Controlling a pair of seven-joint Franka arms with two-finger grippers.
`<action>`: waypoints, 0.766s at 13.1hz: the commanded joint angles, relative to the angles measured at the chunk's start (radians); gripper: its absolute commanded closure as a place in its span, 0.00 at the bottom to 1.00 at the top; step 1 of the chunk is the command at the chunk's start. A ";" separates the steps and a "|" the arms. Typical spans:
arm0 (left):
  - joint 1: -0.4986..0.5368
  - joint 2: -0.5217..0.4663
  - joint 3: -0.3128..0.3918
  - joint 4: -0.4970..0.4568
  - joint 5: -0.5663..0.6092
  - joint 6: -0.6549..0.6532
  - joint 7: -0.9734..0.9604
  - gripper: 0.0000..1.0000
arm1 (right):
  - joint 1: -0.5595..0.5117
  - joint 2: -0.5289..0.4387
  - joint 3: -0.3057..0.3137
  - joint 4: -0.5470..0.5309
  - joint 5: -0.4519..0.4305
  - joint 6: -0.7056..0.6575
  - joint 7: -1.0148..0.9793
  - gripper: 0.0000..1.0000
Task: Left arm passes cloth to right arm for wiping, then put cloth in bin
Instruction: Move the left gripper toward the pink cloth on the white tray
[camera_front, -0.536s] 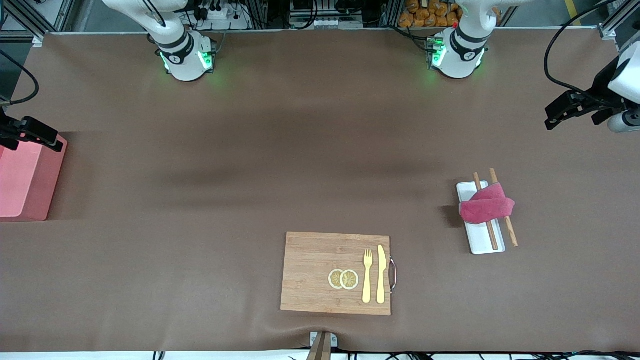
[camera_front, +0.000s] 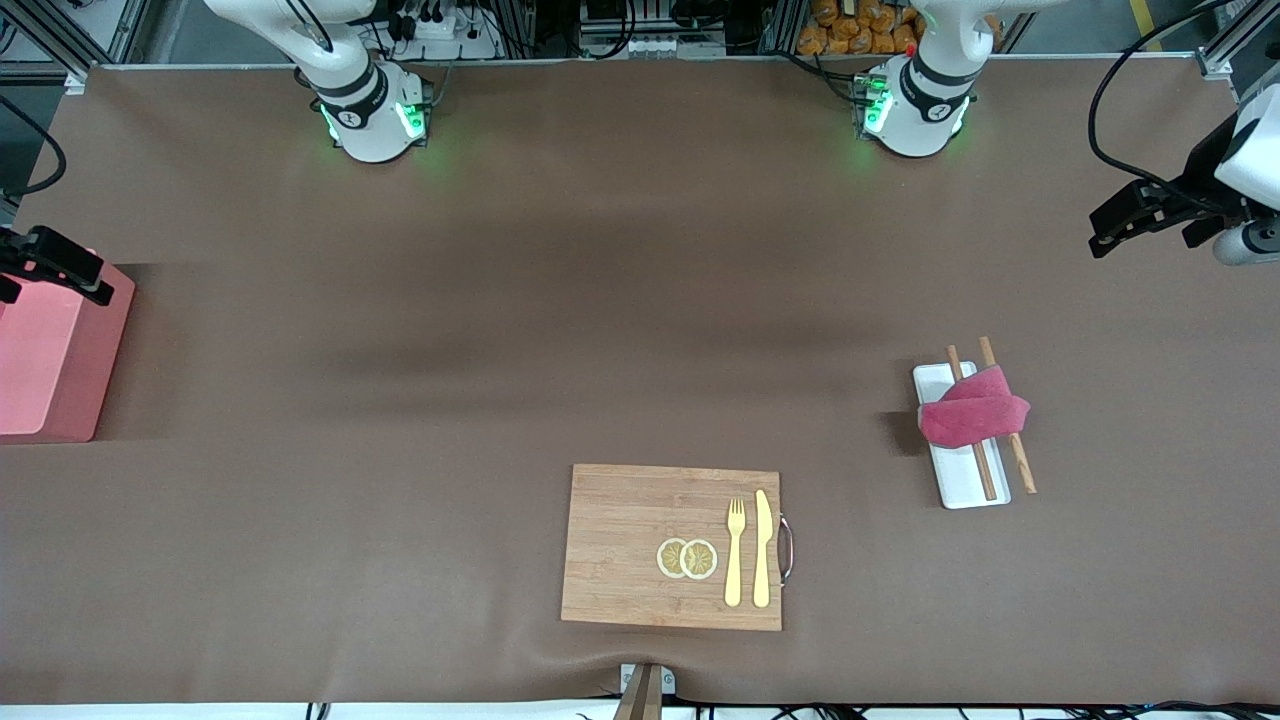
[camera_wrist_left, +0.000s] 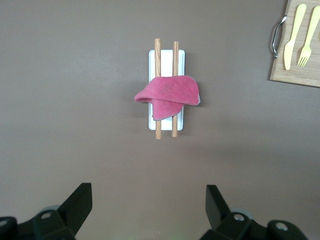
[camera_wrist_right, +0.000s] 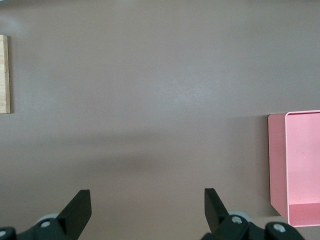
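Cloth (camera_wrist_left: 169, 94) well apart from left end effector (camera_wrist_left: 149, 205)

I work in a robotics lab: aluminium-profile framing (camera_front: 1215, 62), black cables (camera_front: 1120, 90) and my 2 green-lit arm bases (camera_front: 375, 120) edge the brown-covered tabletop (camera_front: 600, 300).

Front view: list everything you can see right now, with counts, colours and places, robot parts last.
cloth: one, crimson-pink, draped over the chopsticks and white tray, toward the left arm's end of the table.
white tray: one, white, under the cloth.
chopsticks: two, brown wood, lying along the tray, one partly off its edge.
cutting board: one, light wood, nearest the front camera, mid-table.
lemon slices: two, yellow, on the board.
fork: one, pale yellow, on the board beside the knife.
knife: one, pale yellow, on the board.
bin: one, salmon-pink, at the right arm's end.
left end effector: open, empty, above the table near the cloth.
right end effector: open, empty, over the bin's edge.
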 joint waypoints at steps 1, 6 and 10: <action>0.010 0.022 -0.002 0.026 -0.018 -0.025 0.020 0.00 | 0.006 0.000 -0.010 0.001 0.002 -0.005 -0.005 0.00; 0.030 0.041 0.000 -0.084 -0.018 0.074 0.021 0.00 | 0.005 0.003 -0.009 -0.001 0.001 -0.014 -0.007 0.00; 0.049 0.072 -0.002 -0.276 -0.018 0.354 0.026 0.00 | 0.008 0.006 -0.010 -0.001 0.001 -0.014 -0.005 0.00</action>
